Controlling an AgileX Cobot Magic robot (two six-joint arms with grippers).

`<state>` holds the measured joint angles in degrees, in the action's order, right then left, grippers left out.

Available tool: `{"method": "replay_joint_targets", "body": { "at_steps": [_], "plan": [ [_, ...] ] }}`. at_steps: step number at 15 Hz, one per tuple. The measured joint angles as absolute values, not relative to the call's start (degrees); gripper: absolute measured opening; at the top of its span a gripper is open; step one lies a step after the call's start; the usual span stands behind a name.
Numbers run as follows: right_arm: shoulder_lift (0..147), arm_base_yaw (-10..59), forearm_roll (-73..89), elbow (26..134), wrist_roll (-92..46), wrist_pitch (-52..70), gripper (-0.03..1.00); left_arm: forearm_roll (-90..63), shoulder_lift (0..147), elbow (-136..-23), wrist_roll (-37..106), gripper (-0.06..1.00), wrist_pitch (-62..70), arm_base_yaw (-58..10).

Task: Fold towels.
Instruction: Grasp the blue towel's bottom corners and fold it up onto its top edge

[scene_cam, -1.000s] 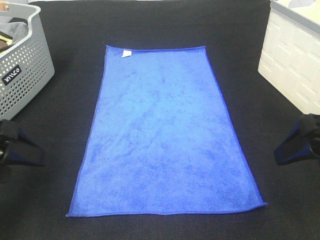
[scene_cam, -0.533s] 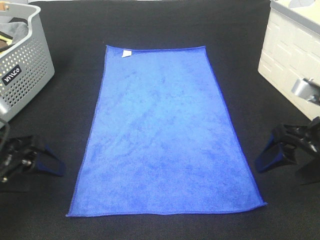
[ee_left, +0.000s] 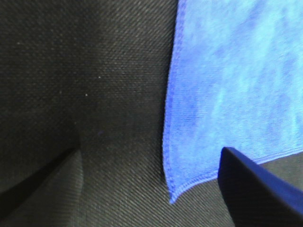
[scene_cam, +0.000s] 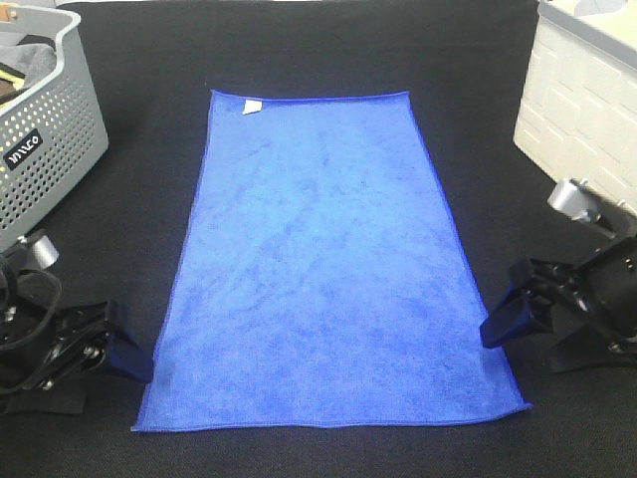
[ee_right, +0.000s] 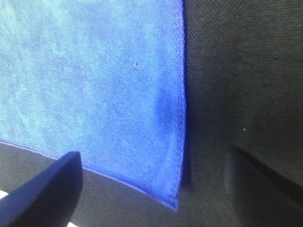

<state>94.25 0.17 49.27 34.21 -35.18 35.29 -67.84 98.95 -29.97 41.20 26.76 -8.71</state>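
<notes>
A blue towel point(scene_cam: 328, 269) lies flat and spread out on the black table, with a small white label point(scene_cam: 252, 106) at its far left corner. My left gripper point(scene_cam: 129, 358) is open just outside the near left corner; in the left wrist view point(ee_left: 150, 156) its jaws straddle the towel's side edge point(ee_left: 168, 142) above the corner. My right gripper point(scene_cam: 503, 324) is open at the towel's right edge near the near right corner; in the right wrist view point(ee_right: 152, 156) its jaws straddle that edge point(ee_right: 182, 94). Neither gripper holds anything.
A grey perforated basket point(scene_cam: 50, 149) with cloth inside stands at the far left. A white slatted crate point(scene_cam: 582, 119) stands at the far right. The black table cloth point(scene_cam: 318, 40) surrounds the towel on all sides.
Both arms have moved inward from the table's sides toward the towel's near corners. The towel has not moved.
</notes>
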Motion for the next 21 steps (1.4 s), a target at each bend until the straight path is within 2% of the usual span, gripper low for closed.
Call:
{"method": "replay_joint_targets", "body": {
  "at_steps": [3, 5, 9, 10, 12, 13, 14, 15, 16, 21],
  "plan": [
    [98.7, 6.8, 51.4, 34.3, -37.4, 31.2, 0.76, -73.1, 100.5, -30.3, 46.0, 0.75, 27.0, -8.8],
    [100.6, 11.1, 55.2, 34.6, -37.4, 28.1, 0.75, -76.9, 101.9, -31.3, 49.8, 0.7, 26.9, -10.9],
    [100.9, 11.5, 57.9, 34.8, -37.4, 26.4, 0.71, -78.4, 104.1, -33.9, 50.4, 0.66, 26.9, -14.5],
    [101.2, 11.5, 58.5, 34.8, -37.4, 25.5, 0.64, -78.6, 104.9, -34.7, 50.1, 0.63, 26.9, -15.1],
    [101.9, 11.5, 58.6, 34.8, -37.4, 24.4, 0.33, -78.8, 106.4, -35.6, 48.0, 0.4, 26.7, -15.4],
    [101.9, 11.5, 58.4, 34.8, -37.4, 23.9, 0.2, -78.6, 106.5, -35.6, 47.9, 0.27, 26.6, -15.4],
    [101.9, 11.5, 58.4, 34.8, -37.4, 23.7, 0.03, -78.0, 106.5, -35.6, 47.9, 0.07, 26.6, -15.4],
    [101.9, 11.5, 58.4, 34.8, -37.4, 23.7, 0.0, -77.6, 106.5, -35.6, 48.0, 0.01, 26.6, -15.4],
    [101.9, 11.5, 58.4, 34.8, -37.4, 24.1, 0.0, -77.5, 106.5, -35.6, 48.0, 0.0, 26.6, -15.4],
    [99.1, 11.5, 58.4, 34.7, -36.9, 27.8, 0.0, -72.7, 104.0, -35.6, 46.8, 0.0, 27.2, -15.4]
  ]
}}
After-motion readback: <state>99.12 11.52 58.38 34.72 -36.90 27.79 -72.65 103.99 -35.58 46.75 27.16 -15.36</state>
